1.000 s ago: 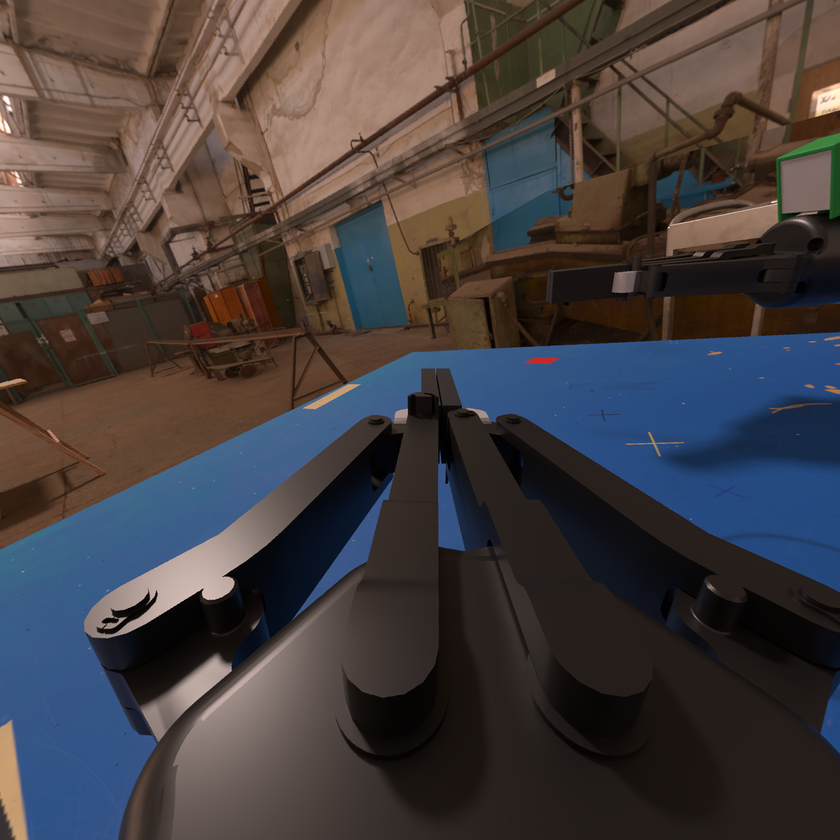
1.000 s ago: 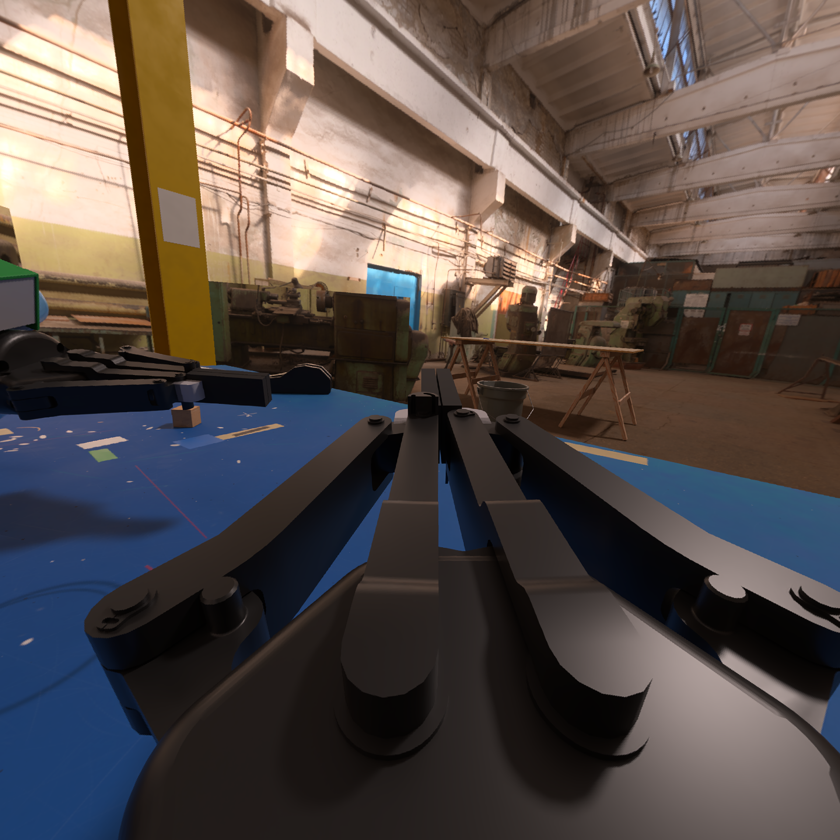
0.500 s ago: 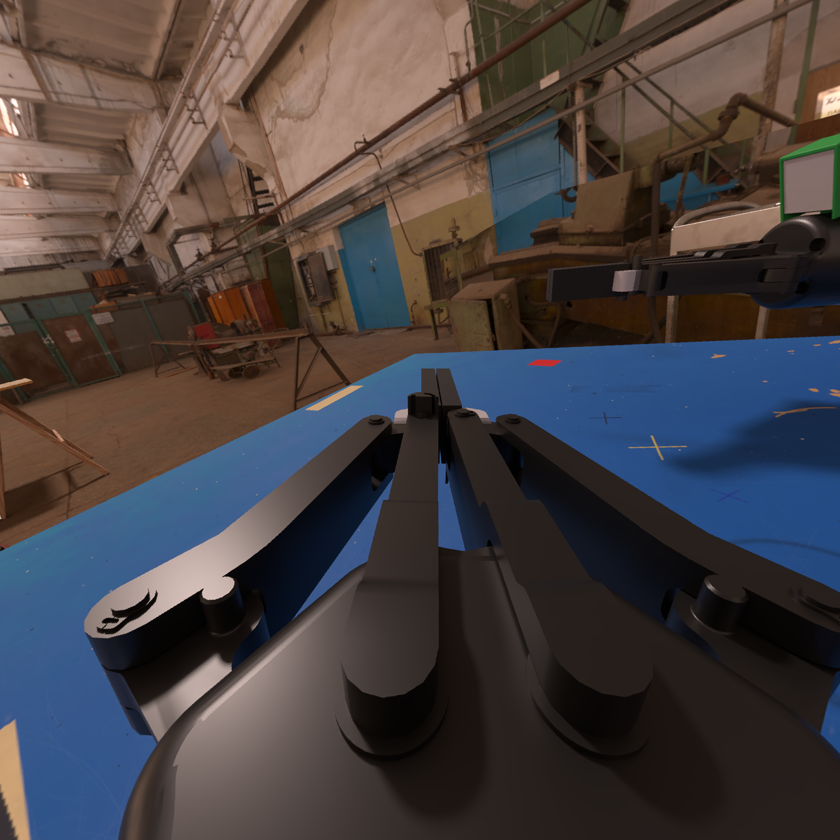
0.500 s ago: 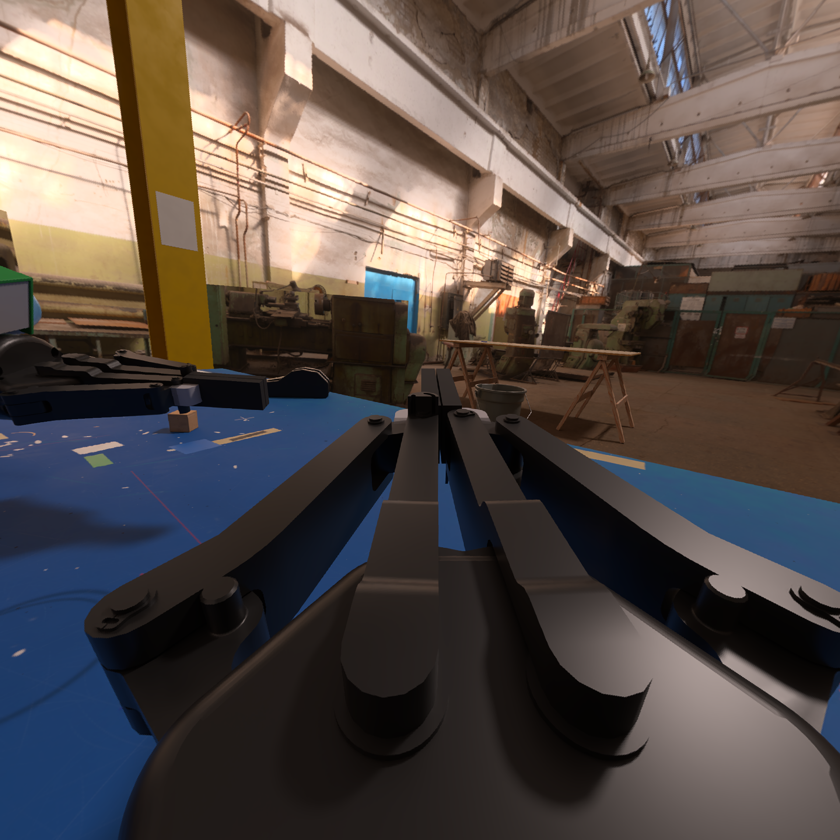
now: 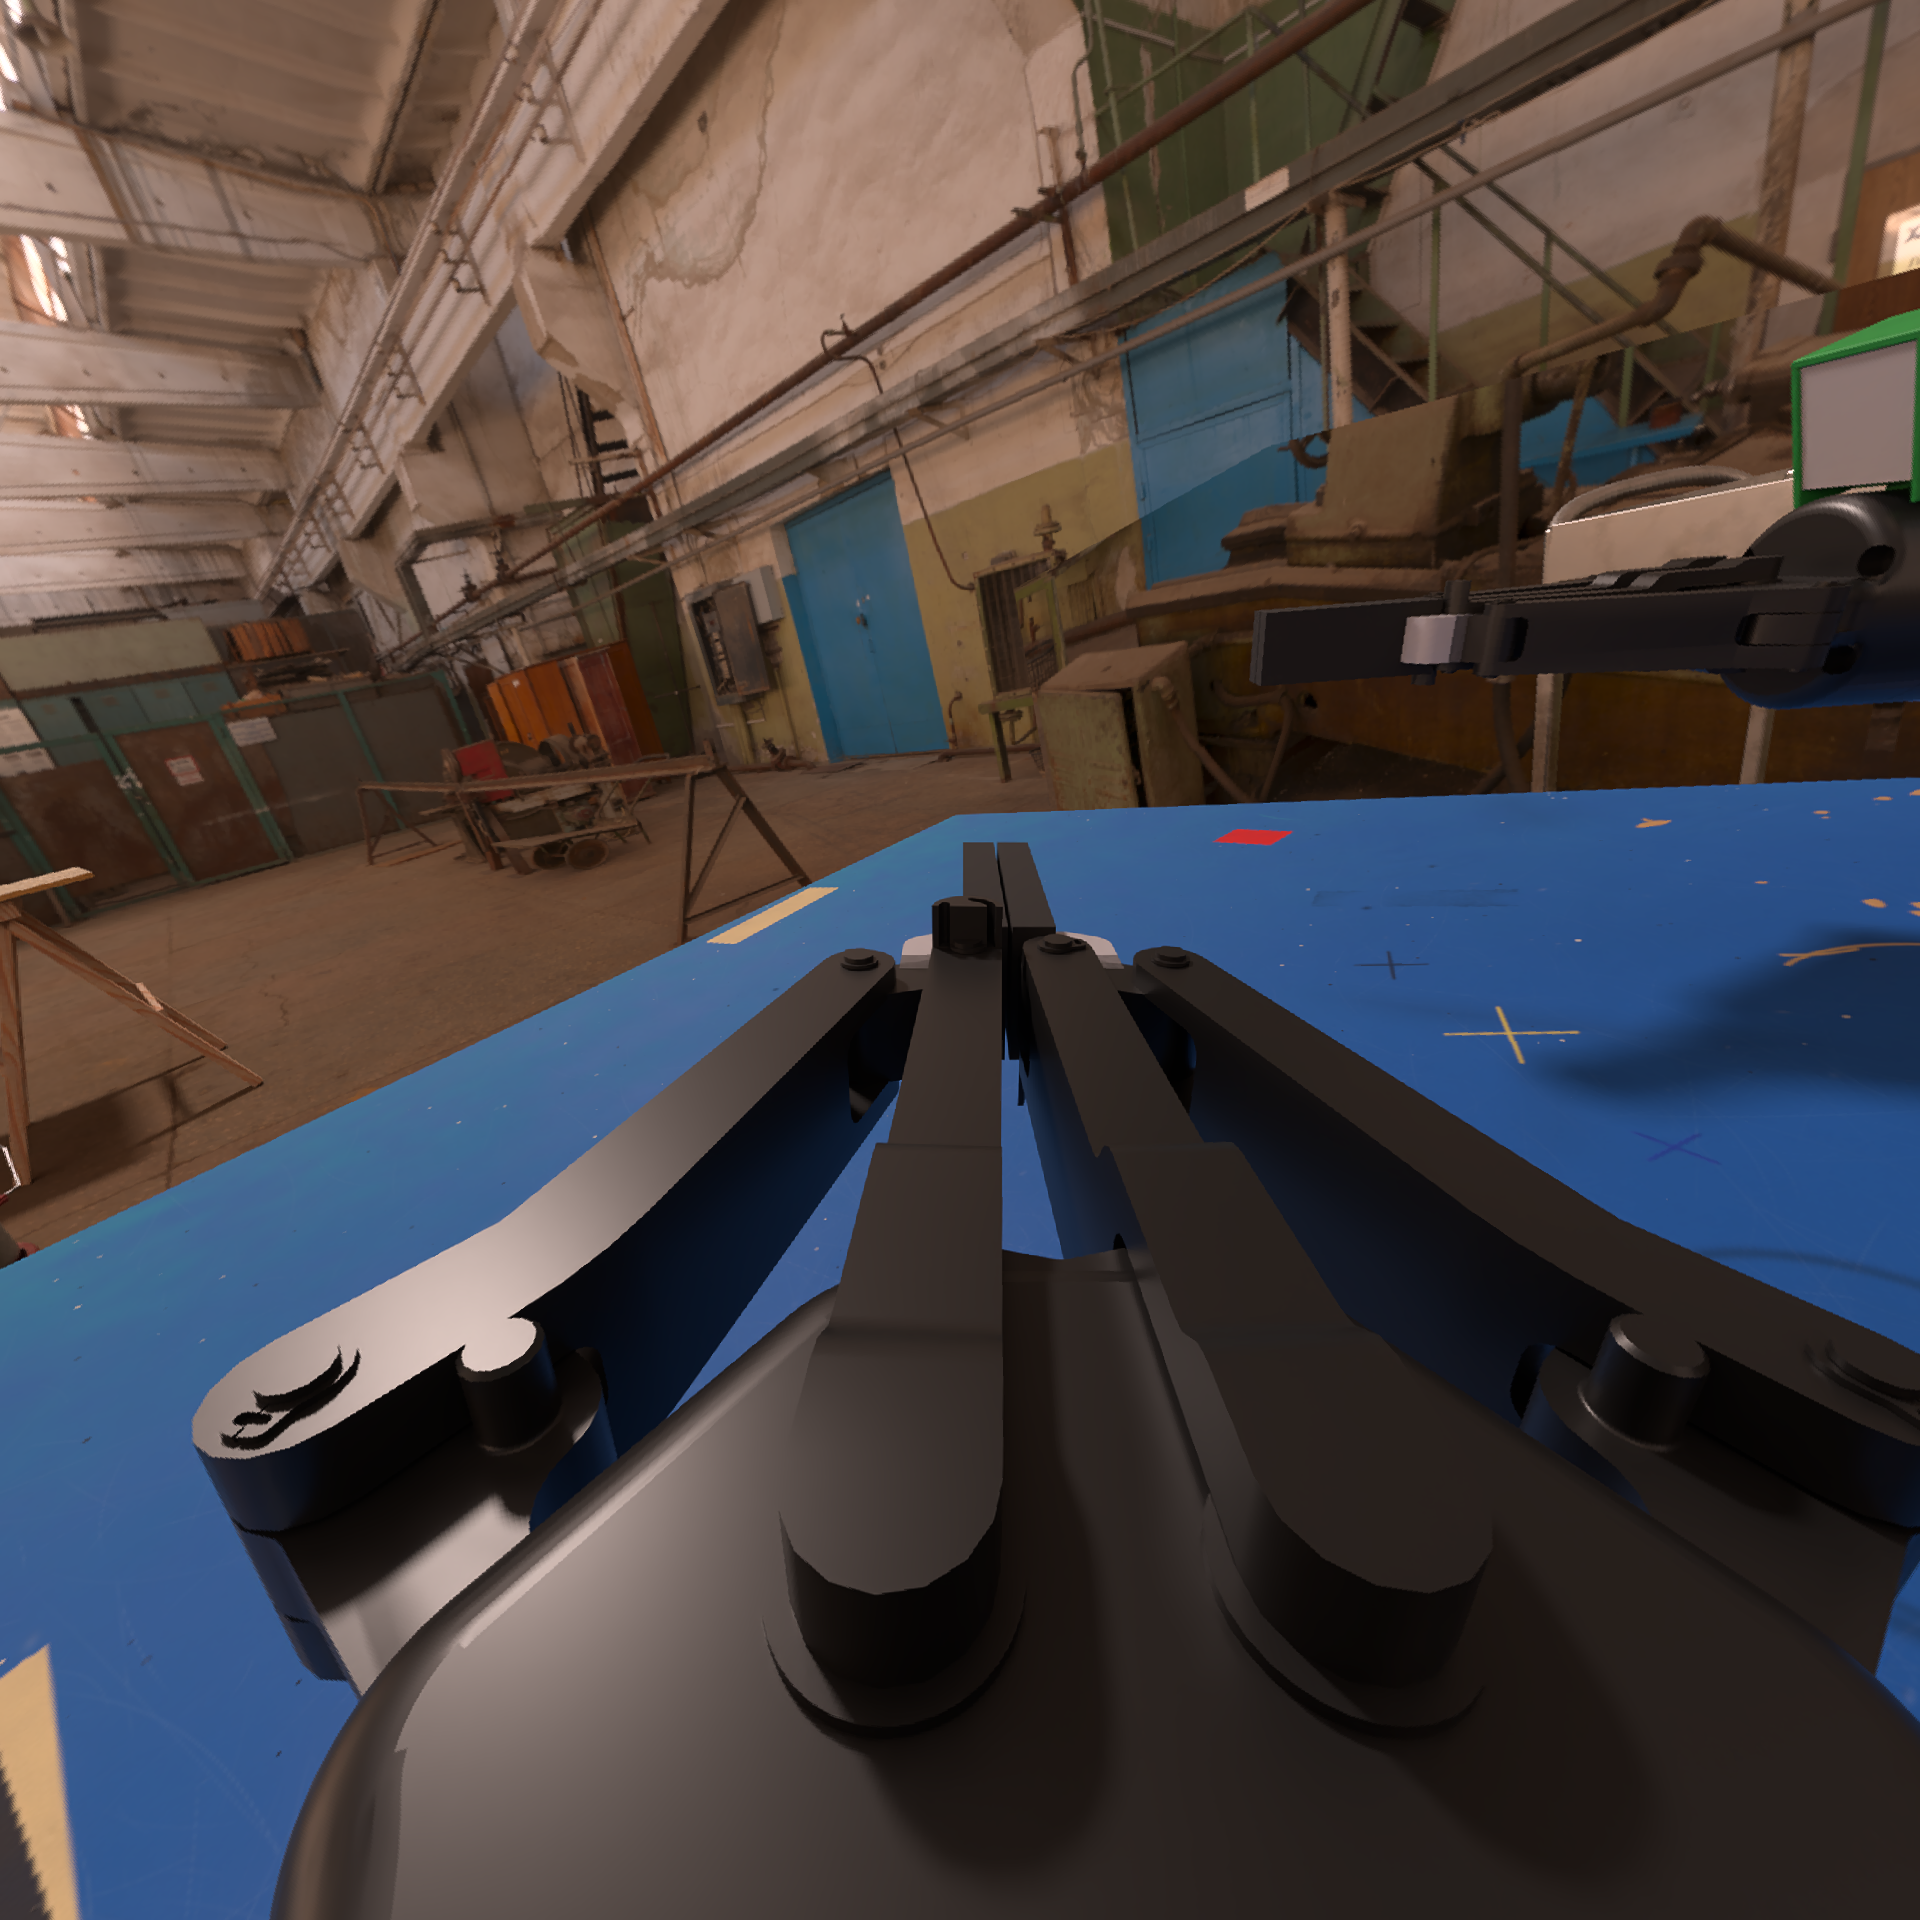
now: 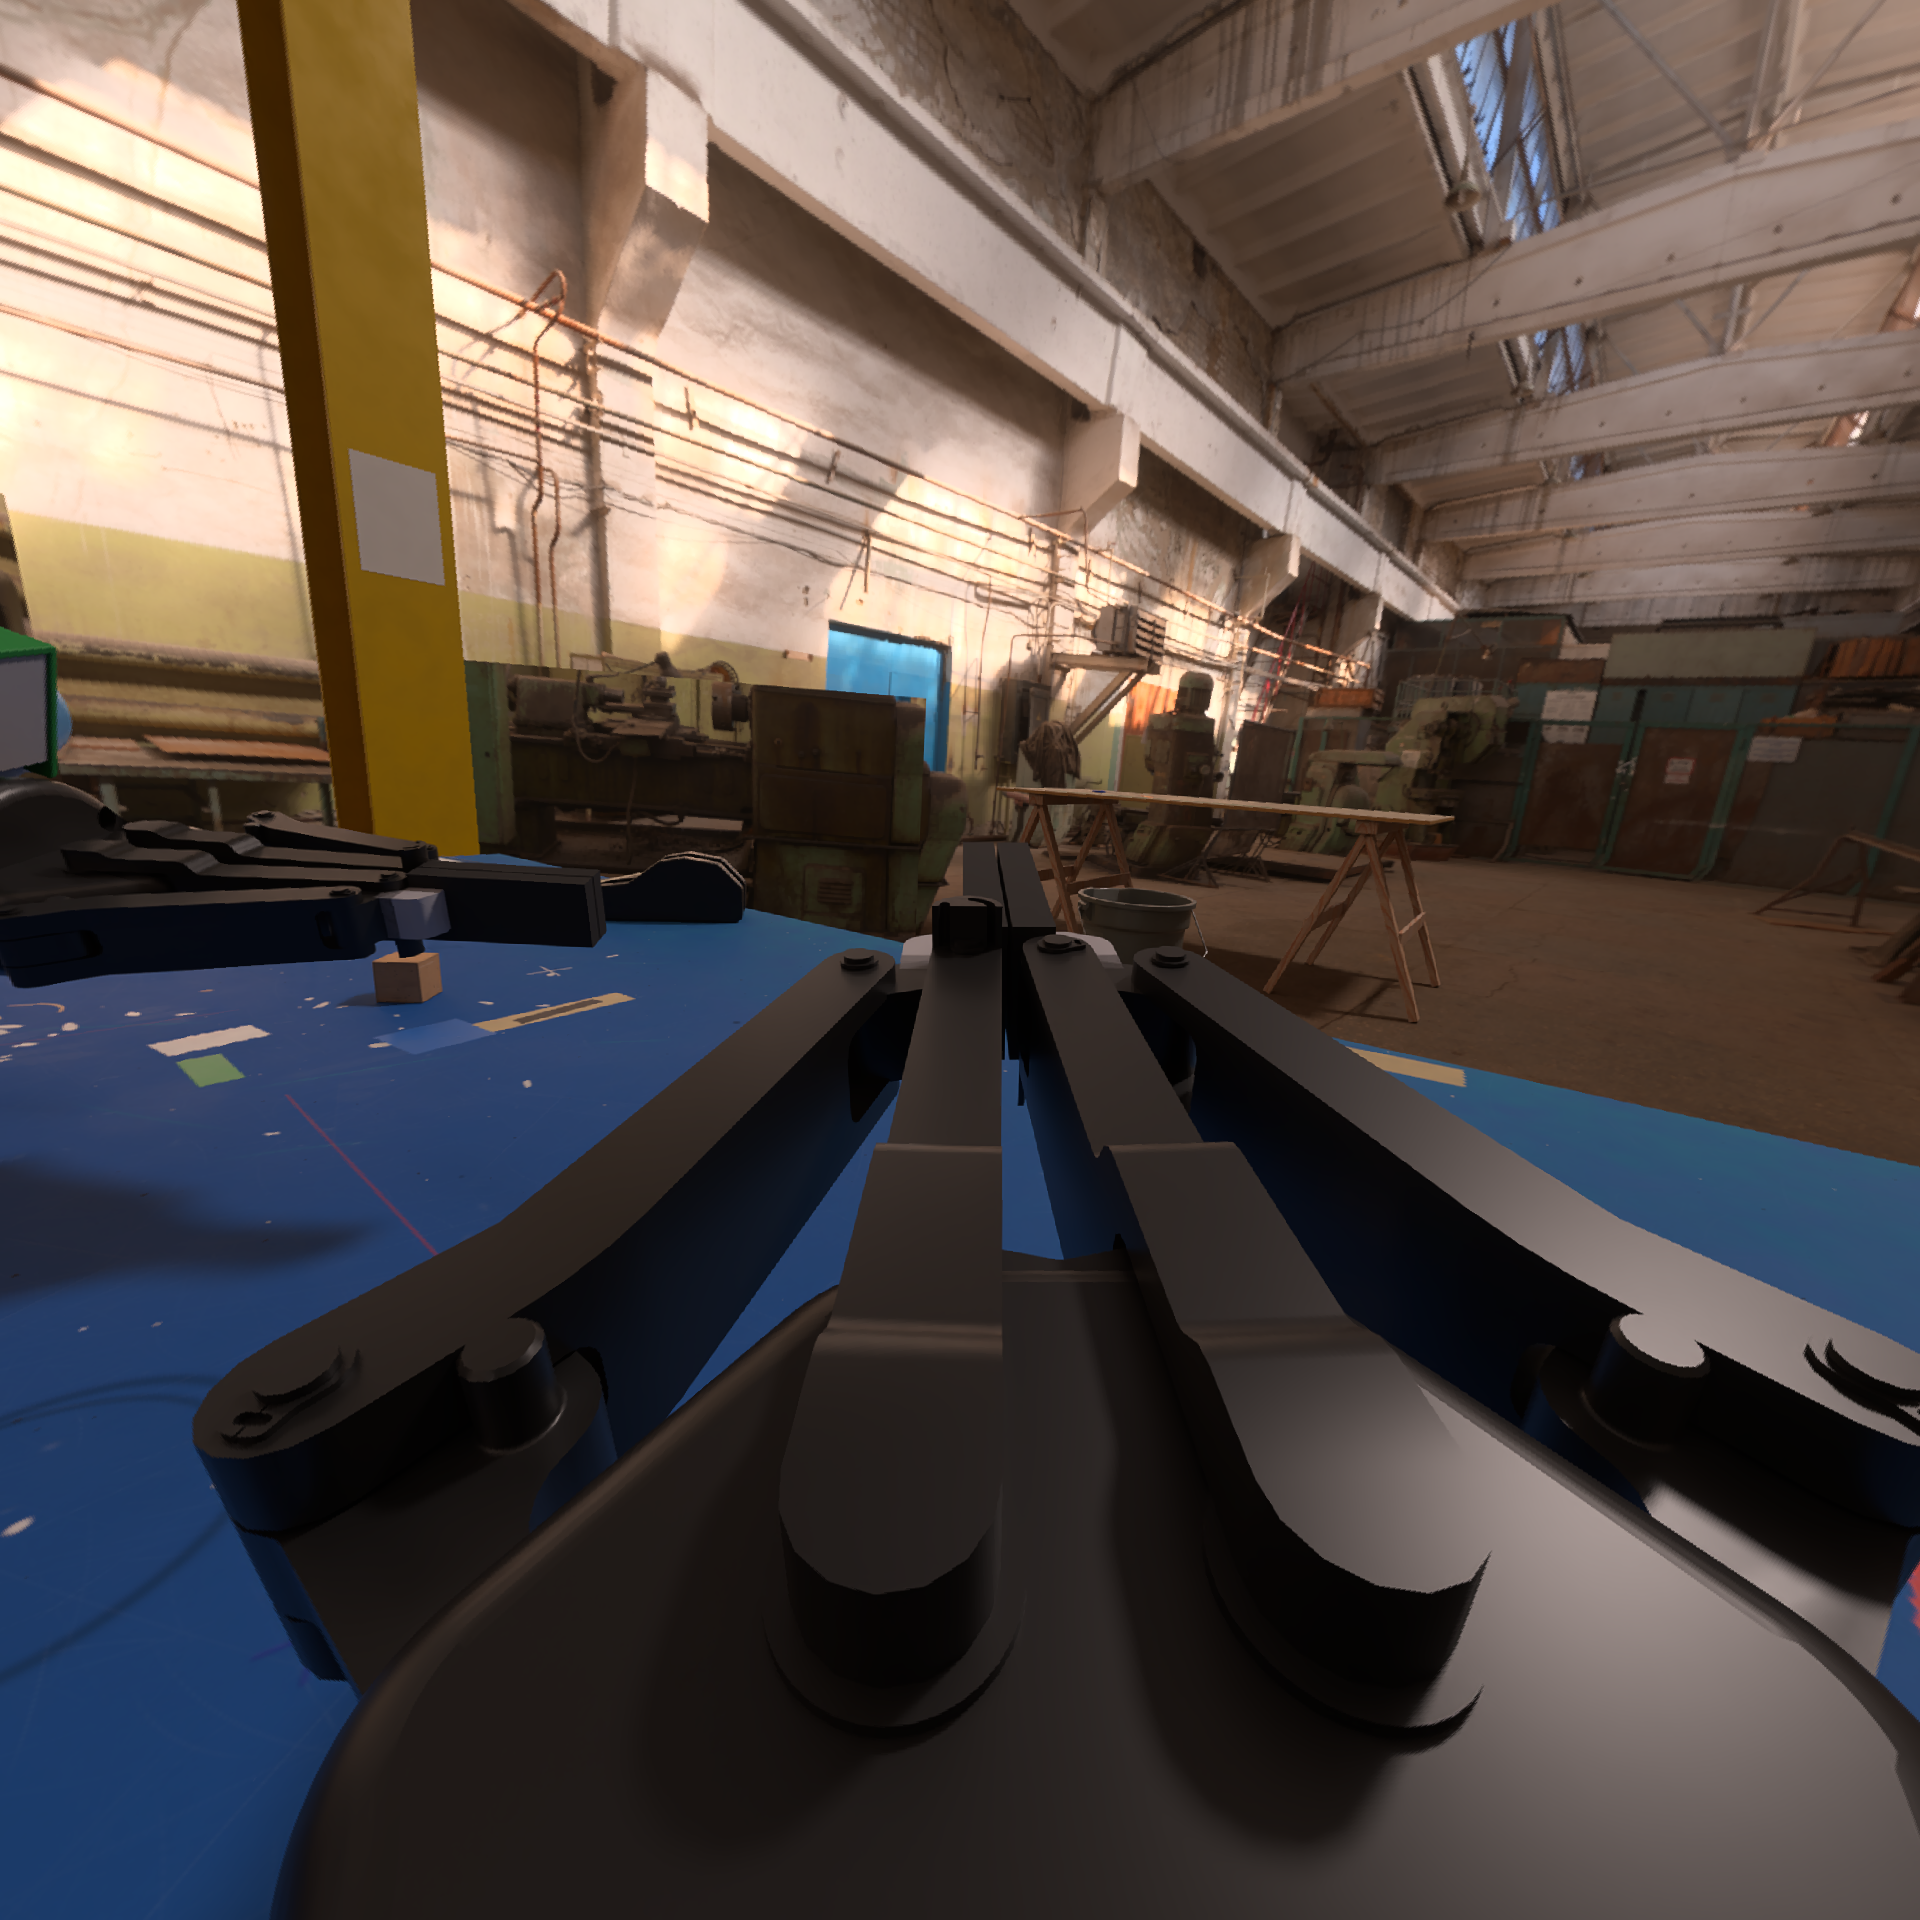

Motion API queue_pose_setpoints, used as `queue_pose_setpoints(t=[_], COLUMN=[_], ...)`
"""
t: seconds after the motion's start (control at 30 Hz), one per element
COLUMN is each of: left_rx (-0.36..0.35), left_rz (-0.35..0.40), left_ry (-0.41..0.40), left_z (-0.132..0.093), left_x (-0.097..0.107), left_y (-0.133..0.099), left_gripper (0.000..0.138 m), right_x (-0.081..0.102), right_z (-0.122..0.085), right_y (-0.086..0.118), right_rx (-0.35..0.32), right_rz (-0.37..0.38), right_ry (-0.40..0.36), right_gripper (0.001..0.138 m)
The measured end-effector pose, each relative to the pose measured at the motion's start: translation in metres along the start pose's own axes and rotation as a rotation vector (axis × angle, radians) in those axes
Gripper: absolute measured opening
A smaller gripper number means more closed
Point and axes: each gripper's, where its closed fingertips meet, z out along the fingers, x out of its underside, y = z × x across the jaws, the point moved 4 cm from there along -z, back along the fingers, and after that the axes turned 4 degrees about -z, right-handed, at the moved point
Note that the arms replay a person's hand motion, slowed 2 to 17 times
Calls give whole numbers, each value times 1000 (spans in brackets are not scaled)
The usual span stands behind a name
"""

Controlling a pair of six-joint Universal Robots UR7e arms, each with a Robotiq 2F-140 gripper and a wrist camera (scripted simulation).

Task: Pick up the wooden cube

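Observation:
A small wooden cube (image 6: 407, 977) sits on the blue table (image 6: 312, 1143) at the far left of the right wrist view, just below the left gripper (image 6: 582, 906), which hangs shut above it. The cube does not show in the left wrist view. My left gripper (image 5: 1000, 868) is shut and empty, its black fingers pressed together over the blue table (image 5: 1455, 1143). My right gripper (image 6: 1000, 868) is shut and empty too, well to the right of the cube. It also shows in the left wrist view (image 5: 1278, 649), at the upper right, above the table.
A yellow post (image 6: 358, 436) stands behind the table in the right wrist view. Flat coloured patches and marks lie on the tabletop, among them a red one (image 5: 1252, 836) and a green one (image 6: 211, 1068). The table's far edge runs just beyond both grippers' fingertips.
Both views have shifted slightly: the cube and the left gripper have drifted a little left and down in the right wrist view. Both grippers stay shut.

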Motion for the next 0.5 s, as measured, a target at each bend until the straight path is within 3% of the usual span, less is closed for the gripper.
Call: queue_pose_setpoints(t=[0.5], left_rx=[-9], left_rz=[4], left_ry=[-9], left_z=[0], left_x=[-4], left_y=[0], left_gripper=[1], right_x=[-5], right_z=[2], right_y=[-3], right_rx=[11], right_rz=[-4], right_ry=[-11], right_gripper=[1])
